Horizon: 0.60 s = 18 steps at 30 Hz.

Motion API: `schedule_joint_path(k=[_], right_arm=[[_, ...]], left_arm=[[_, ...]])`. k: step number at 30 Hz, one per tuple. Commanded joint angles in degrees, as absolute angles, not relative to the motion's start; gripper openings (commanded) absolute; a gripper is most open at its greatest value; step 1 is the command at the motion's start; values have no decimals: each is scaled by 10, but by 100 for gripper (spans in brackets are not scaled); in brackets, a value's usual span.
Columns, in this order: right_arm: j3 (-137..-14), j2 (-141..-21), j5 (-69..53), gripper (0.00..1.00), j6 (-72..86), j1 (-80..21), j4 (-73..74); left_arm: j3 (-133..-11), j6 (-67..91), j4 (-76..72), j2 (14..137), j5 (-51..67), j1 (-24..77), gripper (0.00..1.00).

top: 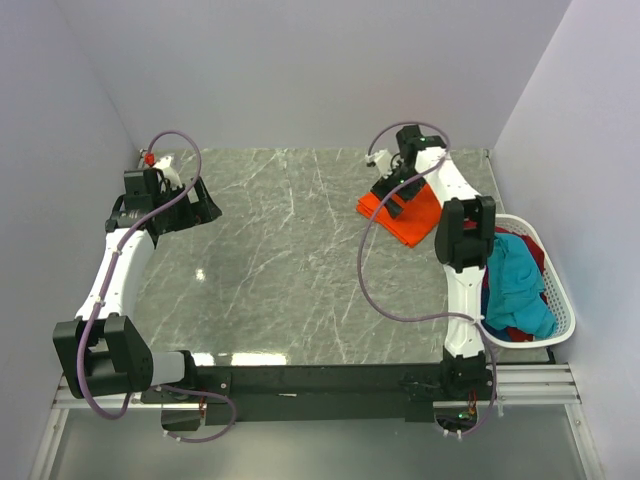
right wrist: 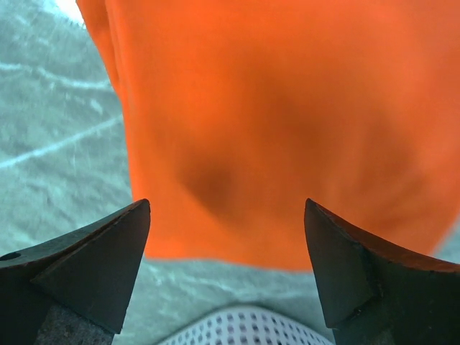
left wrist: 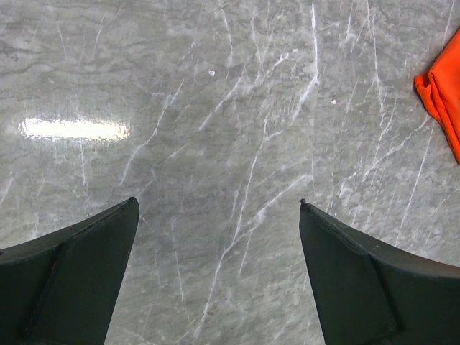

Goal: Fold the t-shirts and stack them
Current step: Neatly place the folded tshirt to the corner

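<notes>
A folded bright orange t-shirt (top: 410, 215) lies flat on the marble table at the back right. My right gripper (top: 393, 197) hovers over it with its jaws wide open; in the right wrist view the orange t-shirt (right wrist: 287, 122) fills the frame beyond the right gripper (right wrist: 227, 207), and nothing sits between the fingers. A teal t-shirt (top: 518, 285), a dark red one (top: 512, 333) and a blue one (top: 493, 322) are heaped in the white basket. My left gripper (top: 200, 203) is open over bare marble at the back left; the left wrist view shows the left gripper (left wrist: 218, 203) empty and the orange t-shirt's edge (left wrist: 442, 90) at far right.
The white plastic basket (top: 556, 280) stands at the table's right edge beside the right arm, and its perforated rim (right wrist: 244, 327) shows below the right fingers. Walls close in the table on the left, back and right.
</notes>
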<state>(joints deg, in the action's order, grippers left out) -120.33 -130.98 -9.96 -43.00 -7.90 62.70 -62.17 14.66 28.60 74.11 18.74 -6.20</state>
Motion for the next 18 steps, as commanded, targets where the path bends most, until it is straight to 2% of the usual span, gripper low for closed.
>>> schedule_joint_path(k=[1, 9, 12, 18], right_arm=[[-1214, -1338, -70, 93, -408, -91, 610], [-1266, -1425, -15, 88, -287, -83, 633], [-1321, -1454, -12, 87, -207, -62, 652], [-1328, -1455, 4, 88, -147, -32, 615]], left_arm=[[-641, 138, 286, 727, 194, -63, 99], [-640, 134, 293, 722, 192, -64, 99], [-637, 136, 292, 721, 194, -65, 99], [-637, 136, 294, 722, 195, -66, 99]])
